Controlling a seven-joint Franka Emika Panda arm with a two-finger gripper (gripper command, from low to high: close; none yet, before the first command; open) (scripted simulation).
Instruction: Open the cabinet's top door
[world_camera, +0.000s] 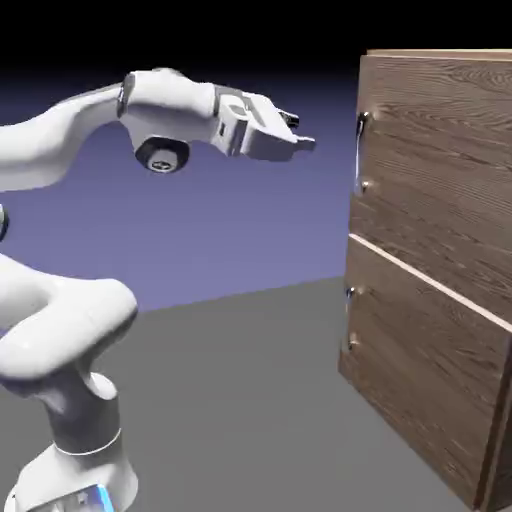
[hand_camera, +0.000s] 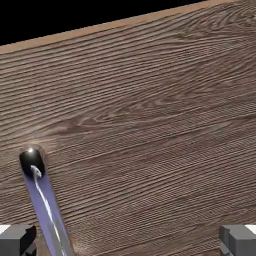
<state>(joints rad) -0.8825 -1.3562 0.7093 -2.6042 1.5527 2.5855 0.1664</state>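
Top door (world_camera: 440, 170) handle (world_camera: 360, 150) faces spread fingers (world_camera: 297, 135) across open space.

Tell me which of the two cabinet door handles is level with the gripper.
The upper handle, on the top door. The open gripper is at its height, short of it; the lower handle sits well below.

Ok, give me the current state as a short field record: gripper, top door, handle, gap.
gripper: open, empty, pointing level toward the cabinet
top door: shut, flush with the cabinet front
handle: upright grey bar at the door's left edge, untouched
gap: gripper short of the handle, at about its upper end's height
hand view: handle sits near the left fingertip, off centre
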